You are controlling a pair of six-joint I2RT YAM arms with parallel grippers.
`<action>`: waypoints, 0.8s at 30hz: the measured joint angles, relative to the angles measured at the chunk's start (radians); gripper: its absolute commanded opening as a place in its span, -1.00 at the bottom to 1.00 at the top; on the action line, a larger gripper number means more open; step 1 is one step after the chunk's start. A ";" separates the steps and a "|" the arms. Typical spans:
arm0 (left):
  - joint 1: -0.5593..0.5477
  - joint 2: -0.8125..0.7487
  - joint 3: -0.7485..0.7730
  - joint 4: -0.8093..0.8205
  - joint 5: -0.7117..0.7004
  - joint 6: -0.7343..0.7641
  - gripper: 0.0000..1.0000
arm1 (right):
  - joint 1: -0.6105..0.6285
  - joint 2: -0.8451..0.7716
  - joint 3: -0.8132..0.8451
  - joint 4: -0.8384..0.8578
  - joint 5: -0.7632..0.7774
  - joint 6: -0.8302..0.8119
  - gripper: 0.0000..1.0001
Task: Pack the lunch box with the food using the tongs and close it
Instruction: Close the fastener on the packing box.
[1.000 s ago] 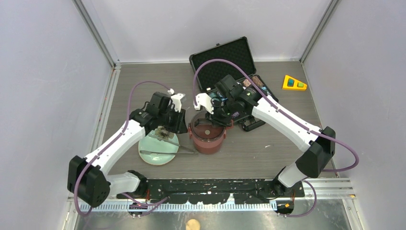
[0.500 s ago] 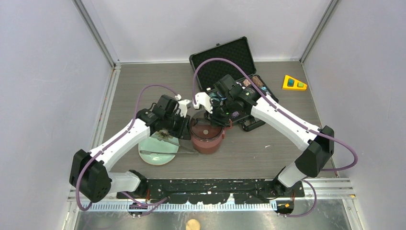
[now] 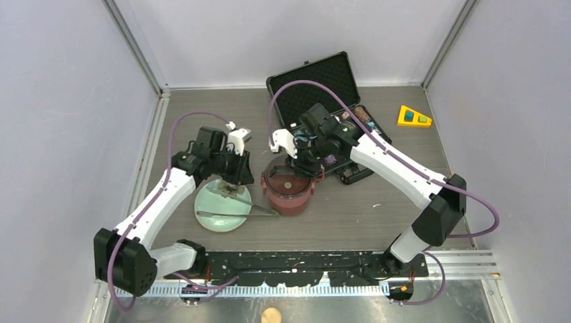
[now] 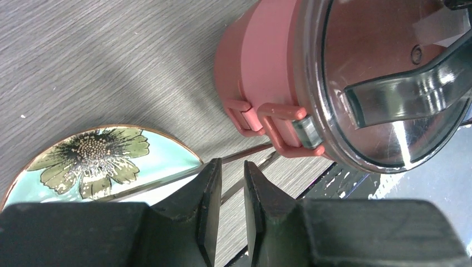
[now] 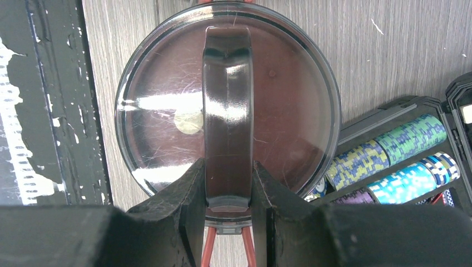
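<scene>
Right gripper [image 5: 228, 183] clamps the lunch box [image 3: 289, 200] by its lid handle [image 5: 227, 100]; I see my left gripper [image 4: 231, 167], narrow and empty, just left of the box, side clip [image 4: 278, 125] straight ahead.

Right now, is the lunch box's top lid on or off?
On. The dark translucent lid sits flush on the lunch box, and the right tool grips its handle. Whether the clips are latched, cannot tell.

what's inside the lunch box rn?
Top lid is on, right gripper clamping its handle. Through the dark lid: a red surface and one pale round spot. Any food beneath is hidden.
</scene>
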 measured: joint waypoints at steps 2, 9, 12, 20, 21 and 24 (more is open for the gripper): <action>-0.001 0.008 0.000 0.011 0.008 0.003 -0.53 | 0.000 0.008 0.005 -0.001 -0.008 -0.002 -0.99; -0.038 0.097 0.000 0.085 0.012 -0.037 -0.56 | 0.000 0.022 0.021 -0.013 -0.016 -0.002 -0.99; -0.053 0.127 0.000 0.101 0.011 -0.067 -0.62 | 0.000 0.027 0.028 -0.021 -0.018 -0.002 -0.99; -0.092 0.137 0.000 0.154 -0.043 -0.153 -0.68 | -0.001 0.041 0.046 -0.037 -0.020 -0.002 -0.99; -0.097 0.137 0.000 0.159 -0.052 -0.161 -0.69 | -0.001 0.042 0.047 -0.038 -0.021 -0.002 -0.99; -0.109 0.138 0.000 0.160 -0.073 -0.185 -0.71 | -0.001 0.042 0.047 -0.039 -0.021 -0.001 -0.99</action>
